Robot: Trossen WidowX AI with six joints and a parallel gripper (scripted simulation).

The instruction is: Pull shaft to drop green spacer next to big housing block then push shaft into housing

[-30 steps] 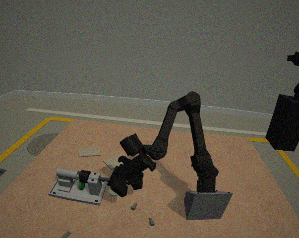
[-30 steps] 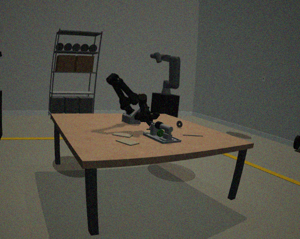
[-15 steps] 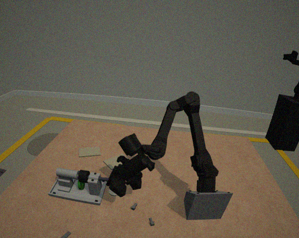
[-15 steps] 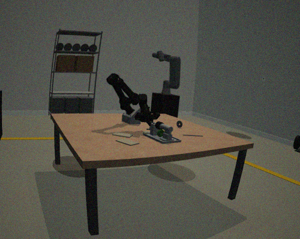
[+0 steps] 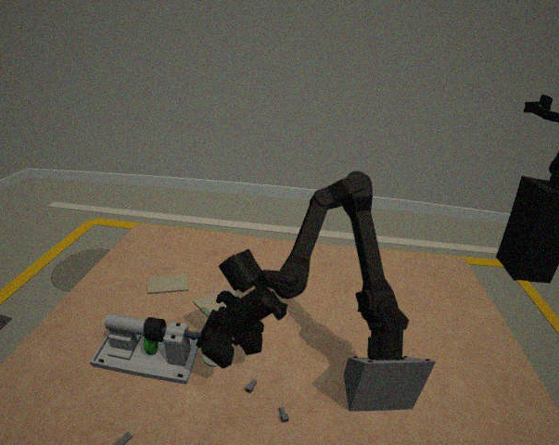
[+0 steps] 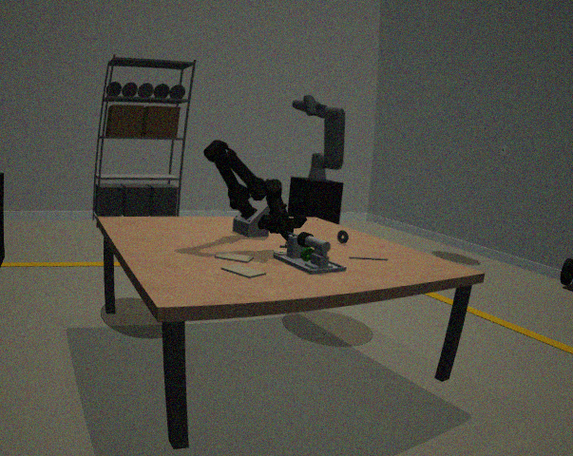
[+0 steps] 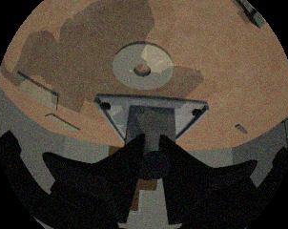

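Note:
The fixture has a grey baseplate [image 5: 140,370] [image 6: 336,268], a grey cylinder [image 5: 126,324] [image 6: 318,242] on a support and an upright grey block [image 5: 176,347]. A black collar [image 5: 154,328] [image 6: 304,238] sits in line between cylinder and block. The green spacer [image 5: 149,345] [image 6: 306,254] is below the collar, low between the supports, and seems to rest on the baseplate. A short length of grey shaft [image 5: 192,335] [image 7: 152,142] shows outside the block. My gripper [image 5: 200,340] [image 7: 152,138] is shut on the shaft's outer end; its fingers partly hide it.
A pale disc [image 5: 209,360] [image 7: 127,68] lies under the gripper. Two pale plates [image 5: 168,283] [image 6: 243,271] lie behind the fixture in the top view. Small grey parts [image 5: 250,385] [image 5: 283,414] lie in front. A dark ring [image 6: 342,237] and a thin bar [image 6: 368,257] show beyond the fixture.

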